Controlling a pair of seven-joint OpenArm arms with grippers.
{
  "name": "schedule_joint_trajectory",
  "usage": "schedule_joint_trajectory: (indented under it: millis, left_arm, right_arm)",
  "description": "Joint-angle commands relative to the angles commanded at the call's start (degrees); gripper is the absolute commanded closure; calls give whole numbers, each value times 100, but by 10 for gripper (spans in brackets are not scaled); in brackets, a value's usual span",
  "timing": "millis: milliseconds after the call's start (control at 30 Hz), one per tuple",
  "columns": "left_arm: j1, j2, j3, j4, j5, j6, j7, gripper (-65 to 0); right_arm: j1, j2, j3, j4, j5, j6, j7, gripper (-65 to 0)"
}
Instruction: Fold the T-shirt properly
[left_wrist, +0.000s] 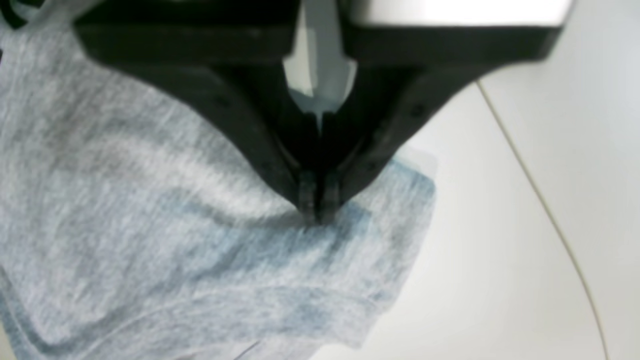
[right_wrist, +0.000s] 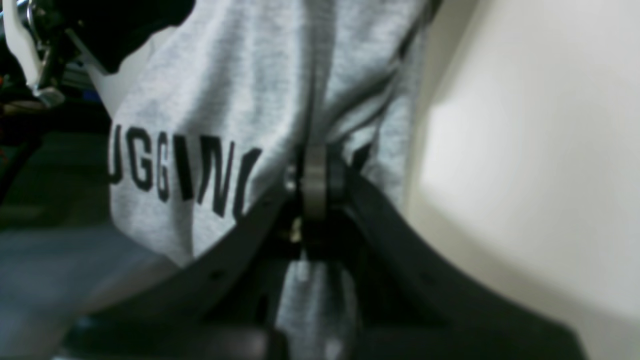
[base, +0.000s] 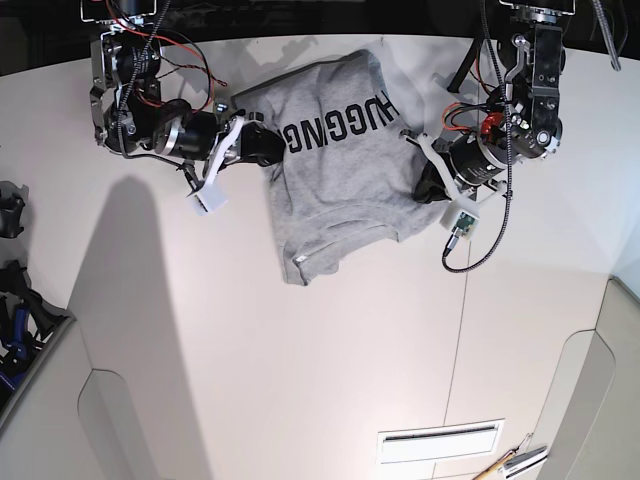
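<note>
- The T-shirt (base: 335, 190) is seen spread between the two arms at the far end of the white table (base: 330, 380), lettered side up, with the black block lettering (base: 338, 125) reading upside down in the base view.
- The right gripper (right_wrist: 314, 172) is shown closed on a pinch of the grey cloth; in its wrist view the fabric is drawn up in a ridge between the closed jaws, right beside the lettering.
- The left gripper (left_wrist: 317, 202) is likewise clamped on the cloth: its jaws are pressed together with a fold of the shirt's edge caught at the tips.
- In the base view the right gripper (base: 258, 143) is placed at the shirt's left edge and the left gripper (base: 432, 182) at its right edge, so the garment is held across its width.
- The loose part is seen hanging toward the near side, bunched and wrinkled, with one corner (base: 297, 270) trailing nearest the right arm's side.
- The relation that matters: the shirt's long axis runs from the held line toward the near edge of the table, crosswise to the line between the jaws.
- It is judged that both grips must be moved together along that axis for the cloth to be laid flat; neither arm is clearly nearer.
- A tilt is noted: the right gripper's hold sits farther back than the left's, so a skewed lay may be risked.
</note>
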Motion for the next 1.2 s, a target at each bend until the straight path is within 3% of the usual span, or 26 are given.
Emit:
schedule_joint_trajectory:
  millis: [200,300,400,667,833,1200]
  left_arm:
    - [4,-9,-2,125,-175,79,39,0]
    - [11,-28,0,588,-284,35,299,0]
    - [175,-284,0,999,-468,37,363,0]
    - [721,-400,0,1113,-529,39,538,0]
    - [675,-396,0,597,-378,39,59,0]
    - [-195,-341,0,-485,-389,87,103,0]
  right_arm:
    - [35,-122,2,9,179,13,-46,0]
    - [33,-122,83,50,157,31,-46,0]
    - [33,-122,234,50,160,28,-48,0]
    - [33,271,643,50,160,33,-48,0]
    - [33,271,643,50,184,31,-44,0]
    - [33,212,643,50,184,33,-44,0]
